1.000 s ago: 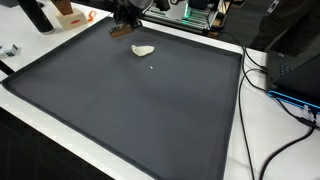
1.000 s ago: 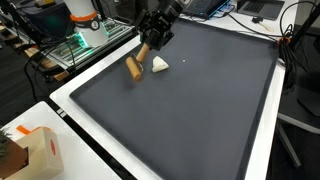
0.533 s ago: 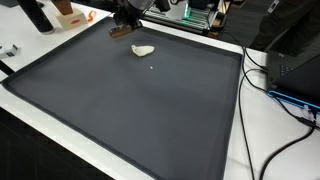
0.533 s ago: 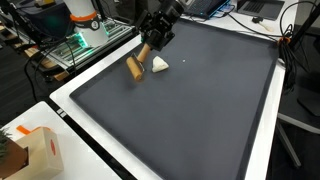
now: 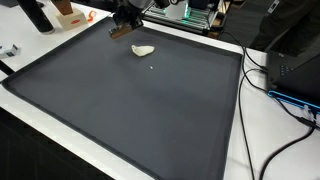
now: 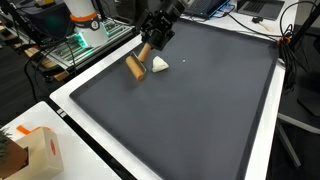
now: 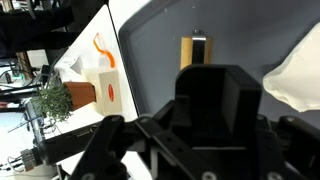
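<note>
Nothing has moved: wooden roller point(image 6: 134, 67) at our gripper point(image 6: 148, 46)'s fingers, white cloth point(image 6: 159, 65) beside them, grip we cannot tell.

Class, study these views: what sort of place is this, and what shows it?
Probably a robotics lab or workshop: a robot claw hangs over a large dark grey mat, loose black cables trail beside it, and green-lit electronic gear stands behind.
</note>
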Robot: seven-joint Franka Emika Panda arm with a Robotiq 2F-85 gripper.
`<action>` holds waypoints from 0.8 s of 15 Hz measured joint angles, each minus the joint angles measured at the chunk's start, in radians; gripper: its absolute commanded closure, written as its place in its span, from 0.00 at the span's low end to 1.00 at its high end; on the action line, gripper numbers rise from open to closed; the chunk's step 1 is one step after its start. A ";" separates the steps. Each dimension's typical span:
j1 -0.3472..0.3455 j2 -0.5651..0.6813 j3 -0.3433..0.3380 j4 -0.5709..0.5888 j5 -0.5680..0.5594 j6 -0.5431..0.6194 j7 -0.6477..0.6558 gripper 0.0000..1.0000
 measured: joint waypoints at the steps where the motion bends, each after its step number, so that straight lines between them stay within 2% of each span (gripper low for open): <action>1: -0.001 -0.003 0.000 0.001 0.000 0.000 -0.021 0.79; 8: -0.010 -0.043 -0.001 0.005 0.000 0.004 -0.173 0.79; 12: -0.024 -0.077 -0.001 0.002 0.004 0.044 -0.287 0.79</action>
